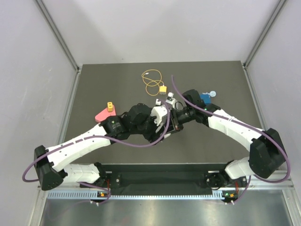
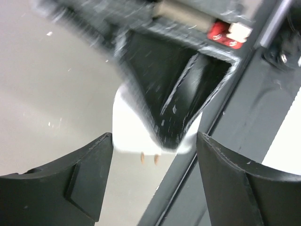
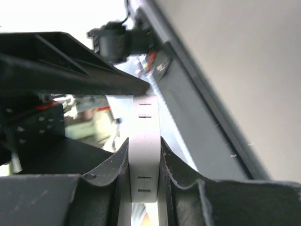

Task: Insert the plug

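The plug (image 1: 163,88) - a small white block with two metal prongs - is held in the right claw. It looks light and rigid, so pinch its flat sides. The right claw (image 3: 145,148) is clamped on the plug; the left claw (image 2: 154,143) gapes wide.
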Robot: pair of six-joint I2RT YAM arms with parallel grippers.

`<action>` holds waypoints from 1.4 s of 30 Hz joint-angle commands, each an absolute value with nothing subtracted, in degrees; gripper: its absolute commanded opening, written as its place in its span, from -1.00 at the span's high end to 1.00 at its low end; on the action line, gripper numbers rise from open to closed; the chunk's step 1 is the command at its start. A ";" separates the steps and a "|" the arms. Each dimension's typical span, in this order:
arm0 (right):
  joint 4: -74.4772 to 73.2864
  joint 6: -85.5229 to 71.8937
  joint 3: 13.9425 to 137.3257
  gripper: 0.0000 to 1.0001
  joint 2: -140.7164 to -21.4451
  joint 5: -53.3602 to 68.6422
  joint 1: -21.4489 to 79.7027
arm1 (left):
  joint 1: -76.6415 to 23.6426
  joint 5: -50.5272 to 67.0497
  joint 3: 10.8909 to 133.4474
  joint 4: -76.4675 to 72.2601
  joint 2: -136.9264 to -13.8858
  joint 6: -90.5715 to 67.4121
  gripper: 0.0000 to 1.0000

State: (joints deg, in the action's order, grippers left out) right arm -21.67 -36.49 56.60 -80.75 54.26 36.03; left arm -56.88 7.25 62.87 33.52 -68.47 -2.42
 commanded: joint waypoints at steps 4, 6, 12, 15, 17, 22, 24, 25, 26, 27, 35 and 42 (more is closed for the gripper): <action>-11.79 -34.71 53.00 1.00 -74.10 48.78 28.66 | -56.52 -6.83 63.28 32.69 -66.44 -13.78 -0.50; -10.38 -34.80 51.95 1.00 -72.87 49.22 25.59 | -55.99 -7.73 64.24 33.83 -67.32 -15.63 -0.50; -11.42 -32.61 51.24 1.00 -71.11 47.47 20.57 | -47.75 -14.86 68.38 36.38 -69.52 -26.18 -0.50; -13.35 -30.59 50.98 1.00 -68.74 45.80 19.78 | -32.12 -15.29 69.60 39.28 -68.82 -35.74 -0.58; -14.32 -29.36 50.71 1.00 -66.72 44.83 19.78 | -19.99 -15.99 70.49 40.34 -68.99 -43.22 -0.66; -14.85 -28.30 48.78 1.00 -63.37 42.98 19.69 | -1.88 -17.56 70.30 38.93 -73.28 -46.85 -0.61; -14.77 -28.48 48.60 1.00 -62.58 44.03 19.69 | 1.74 -20.47 70.75 40.34 -76.10 -45.45 -0.67; -14.77 -28.48 48.52 1.00 -62.23 44.29 19.69 | 5.50 -19.61 70.32 41.12 -78.72 -45.35 -0.69; -14.85 -28.48 48.43 1.00 -61.62 44.30 19.69 | 7.63 -17.95 69.88 41.48 -80.05 -45.35 -0.69; -14.85 -28.39 48.51 1.00 -61.35 44.30 19.69 | 11.47 -13.32 69.35 41.22 -82.33 -45.00 -0.69; -15.99 -27.69 50.45 1.00 -60.47 45.00 19.69 | 15.91 3.07 65.91 33.39 -89.82 -39.20 -0.51; -15.73 -27.51 50.01 1.00 -59.85 44.65 19.69 | 16.00 5.45 61.09 29.53 -91.31 -35.42 -0.44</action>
